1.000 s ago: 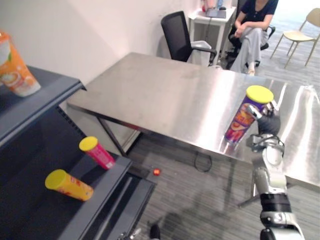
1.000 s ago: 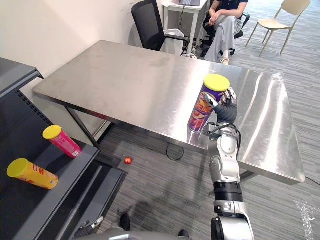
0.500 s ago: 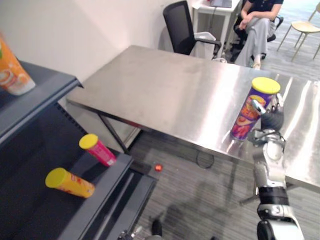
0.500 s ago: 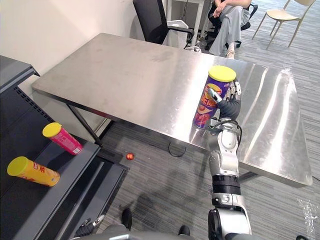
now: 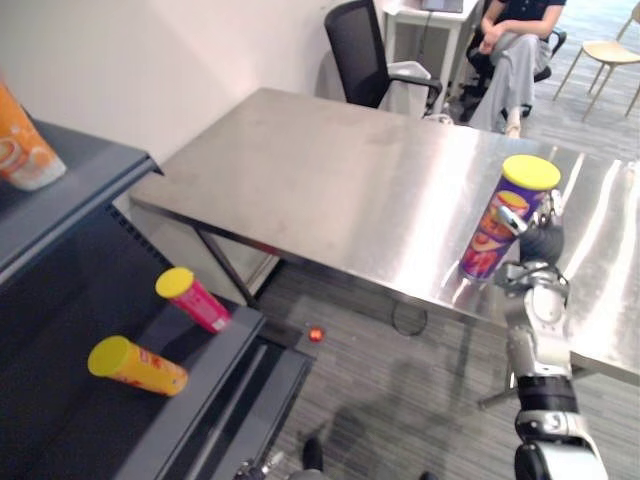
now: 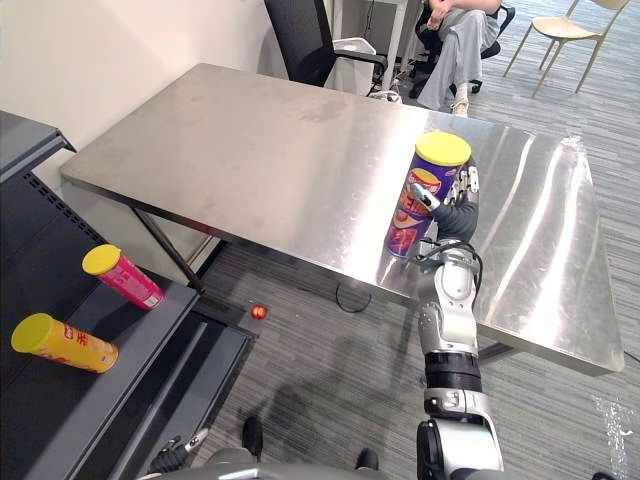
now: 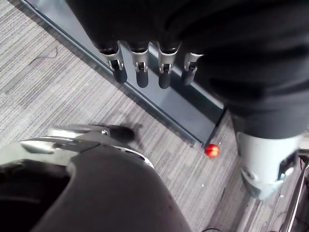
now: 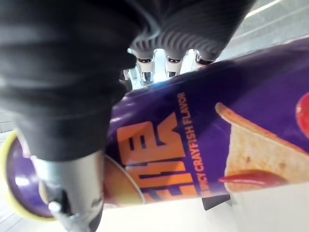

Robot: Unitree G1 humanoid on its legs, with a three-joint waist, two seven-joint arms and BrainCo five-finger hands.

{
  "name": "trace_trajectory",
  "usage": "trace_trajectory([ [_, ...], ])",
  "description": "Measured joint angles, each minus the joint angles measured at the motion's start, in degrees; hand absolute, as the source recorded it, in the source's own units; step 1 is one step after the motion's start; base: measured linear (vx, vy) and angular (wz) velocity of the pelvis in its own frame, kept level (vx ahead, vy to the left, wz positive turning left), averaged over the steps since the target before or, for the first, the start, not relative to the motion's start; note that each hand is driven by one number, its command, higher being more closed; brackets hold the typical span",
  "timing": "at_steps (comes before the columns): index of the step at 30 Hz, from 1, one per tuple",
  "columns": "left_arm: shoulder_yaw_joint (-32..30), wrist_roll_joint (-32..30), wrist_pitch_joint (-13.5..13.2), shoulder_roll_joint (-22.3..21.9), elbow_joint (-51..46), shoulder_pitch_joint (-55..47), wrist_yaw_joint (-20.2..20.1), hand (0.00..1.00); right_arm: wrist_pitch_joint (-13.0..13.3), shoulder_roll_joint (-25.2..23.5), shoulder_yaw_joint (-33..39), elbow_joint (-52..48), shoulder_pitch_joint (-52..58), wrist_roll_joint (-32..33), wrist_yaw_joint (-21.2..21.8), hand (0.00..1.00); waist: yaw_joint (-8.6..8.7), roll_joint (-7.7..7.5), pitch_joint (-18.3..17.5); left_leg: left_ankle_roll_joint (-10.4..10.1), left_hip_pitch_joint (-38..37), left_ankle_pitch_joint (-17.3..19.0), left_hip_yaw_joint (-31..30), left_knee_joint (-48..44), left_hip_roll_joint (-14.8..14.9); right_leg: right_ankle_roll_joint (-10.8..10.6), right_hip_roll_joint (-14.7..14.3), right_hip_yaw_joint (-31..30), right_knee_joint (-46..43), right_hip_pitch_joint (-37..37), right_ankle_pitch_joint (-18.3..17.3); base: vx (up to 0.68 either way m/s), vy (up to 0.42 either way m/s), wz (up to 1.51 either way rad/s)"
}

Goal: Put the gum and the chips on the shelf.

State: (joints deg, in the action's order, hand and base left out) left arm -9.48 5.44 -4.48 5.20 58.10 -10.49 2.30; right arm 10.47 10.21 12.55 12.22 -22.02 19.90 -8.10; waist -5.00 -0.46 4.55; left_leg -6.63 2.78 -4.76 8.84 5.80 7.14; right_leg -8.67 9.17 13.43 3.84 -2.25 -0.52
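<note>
A purple chips can (image 5: 505, 220) with a yellow lid stands upright on the steel table (image 5: 330, 180) near its front edge. My right hand (image 6: 455, 218) is against the can's right side. Its fingers (image 8: 145, 65) reach straight past the can (image 8: 217, 130) and its thumb lies across the front, so the hand is open and does not clasp the can. A pink tube (image 5: 193, 300) and a yellow can (image 5: 135, 366), both with yellow lids, stand on the dark shelf's lower board (image 5: 215, 375). My left hand (image 7: 140, 67) hangs open over the floor by the shelf's base.
An orange pack (image 5: 22, 145) stands on the shelf's top board. A small red ball (image 5: 316, 334) lies on the carpet between shelf and table. Behind the table are a black office chair (image 5: 365, 55) and a seated person (image 5: 510, 50).
My right hand's fingers have straightened away from the chips can, which stays standing at the table's edge. The camera has shifted a little.
</note>
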Motion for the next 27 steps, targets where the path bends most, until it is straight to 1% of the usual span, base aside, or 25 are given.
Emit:
trace_trajectory([
  [8,0.00,-0.08,-0.01,0.01,-0.13,-0.02,-0.16,0.00,-0.21,0.01,-0.15,-0.69,1.99,-2.28,1.52,0.00,0.04,-0.09,0.03,-0.01,-0.03,0.01,0.02,0.00,0.02,0.00,0.00,-0.01,-0.01,-0.02,0.00,0.00,0.000,0.00],
  [12,-0.02,-0.27,-0.01,0.01,-0.22,-0.08,-0.23,0.00,-0.48,0.03,-0.22,-1.35,2.52,-3.52,3.26,0.00,0.23,-0.14,0.05,-0.02,-0.05,0.02,0.05,-0.02,0.03,0.00,0.00,-0.05,-0.02,0.00,0.00,0.00,0.000,0.00],
  [18,-0.07,-1.85,-0.01,0.05,-1.12,-0.45,-0.30,0.00,-0.57,0.09,-1.89,-4.72,4.63,-3.68,4.61,0.00,0.41,-0.38,0.07,-0.02,-0.11,0.09,0.19,-0.06,0.03,-0.01,-0.01,-0.36,-0.03,0.05,0.00,0.00,0.000,0.00],
  [25,-0.10,-1.89,-0.01,0.11,-1.12,-0.49,-0.49,0.00,-0.62,0.11,-1.94,-5.14,5.13,-3.73,5.73,0.00,0.47,-0.54,-0.01,-0.02,-0.36,0.11,0.43,-0.07,0.05,-0.01,0.00,-0.68,-0.15,0.08,0.01,0.00,0.000,-0.01],
  [26,-0.10,-1.89,-0.01,0.12,-1.12,-0.49,-0.51,0.00,-0.66,0.12,-1.95,-5.29,5.29,-3.73,5.78,1.00,0.45,-0.55,-0.02,-0.02,-0.39,0.11,0.43,-0.07,0.05,-0.01,0.00,-0.68,-0.15,0.09,0.01,0.00,0.000,0.00],
  [27,-0.12,-1.89,-0.01,0.12,-1.12,-0.49,-0.55,0.00,-0.76,0.13,-2.07,-5.79,5.61,-3.88,5.86,1.00,0.45,-0.58,-0.02,-0.02,-0.43,0.11,0.43,-0.06,0.05,-0.01,0.00,-0.67,-0.15,0.09,0.01,0.00,0.000,0.00],
])
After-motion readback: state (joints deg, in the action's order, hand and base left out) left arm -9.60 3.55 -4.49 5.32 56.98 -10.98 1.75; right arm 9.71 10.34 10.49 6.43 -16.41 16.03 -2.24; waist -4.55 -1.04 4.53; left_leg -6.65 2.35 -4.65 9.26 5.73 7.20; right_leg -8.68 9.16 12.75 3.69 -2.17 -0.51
